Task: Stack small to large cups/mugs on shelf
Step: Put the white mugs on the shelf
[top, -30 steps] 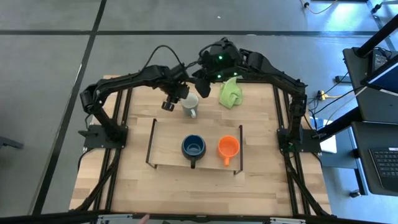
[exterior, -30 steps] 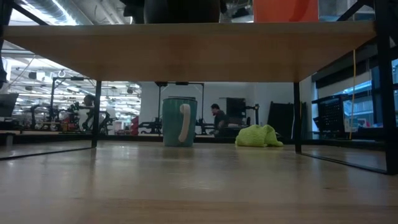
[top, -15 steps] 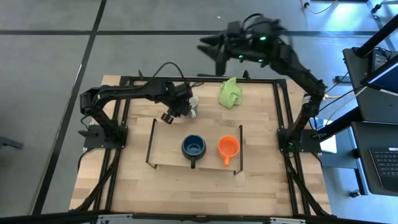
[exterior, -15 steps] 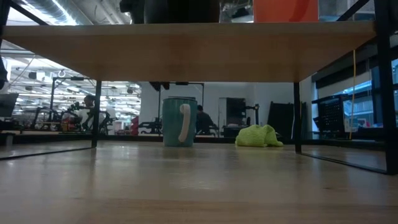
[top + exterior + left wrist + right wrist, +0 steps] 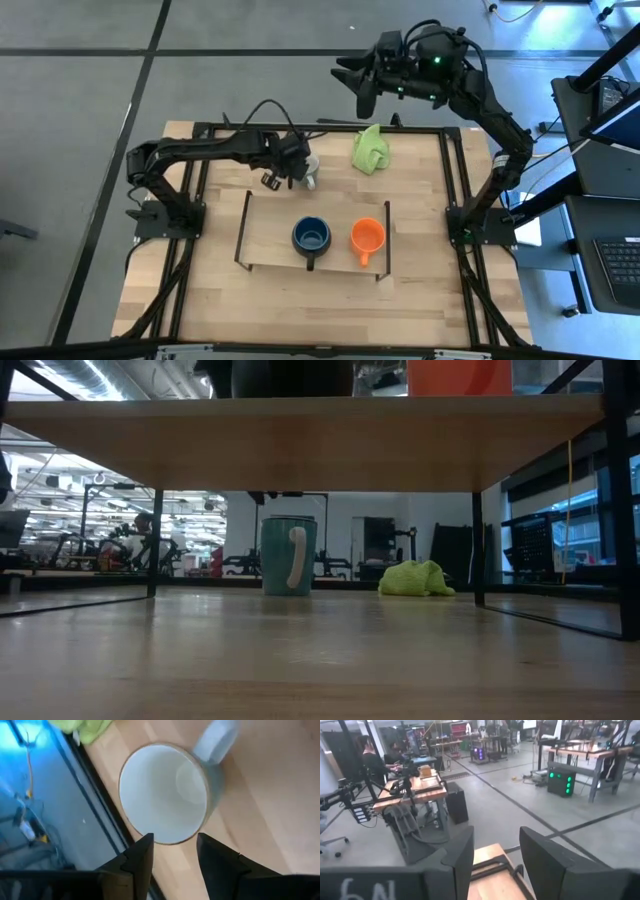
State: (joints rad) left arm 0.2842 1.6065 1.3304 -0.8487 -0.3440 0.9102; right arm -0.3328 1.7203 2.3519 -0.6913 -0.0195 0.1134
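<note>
The white-grey mug stands upright on the tabletop behind the shelf, also seen in the low view and from above in the left wrist view. My left gripper is open just above its rim, on the side away from the handle. The dark blue mug and the orange mug stand on the shelf. My right gripper is open and empty, raised high beyond the table's far edge.
A lime-green cloth lies on the tabletop right of the white-grey mug, near the far edge. The shelf's black end rails stand at its left and right ends. The shelf board is bare left of the blue mug.
My right gripper has lifted away from over the white-grey mug and swung up past the table's far edge. My left gripper has barely moved and still stands over the white-grey mug's rim. The mugs have stayed in place.
</note>
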